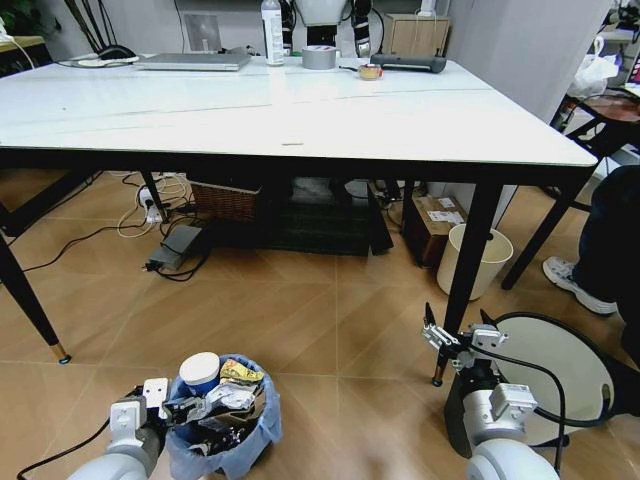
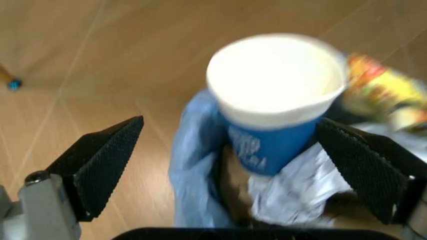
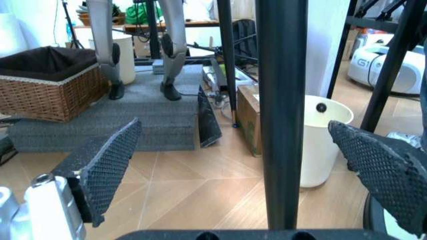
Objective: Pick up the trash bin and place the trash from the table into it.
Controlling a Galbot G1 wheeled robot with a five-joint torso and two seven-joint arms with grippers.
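The trash bin [image 1: 225,440], lined with a light-blue bag, stands on the floor at the lower left of the head view. It holds trash: a blue paper cup [image 1: 200,372], a yellow wrapper [image 1: 241,373] and crumpled white paper [image 1: 230,398]. My left gripper [image 1: 170,403] is open at the bin's near rim. In the left wrist view the left gripper [image 2: 230,165] straddles the cup [image 2: 273,100] and the bag edge [image 2: 193,165]. The white table [image 1: 300,115] stands ahead. My right gripper [image 1: 456,328] is open low beside the table's front right leg [image 3: 280,115].
On the table's far edge lie a laptop [image 1: 193,61], a spray bottle [image 1: 272,30] and a grey tape roll [image 1: 319,57]. Under it are a wicker basket [image 1: 225,200], cables, a cardboard box [image 1: 435,222] and a cream bucket [image 1: 474,262]. A person's shoe [image 1: 575,280] is at the right.
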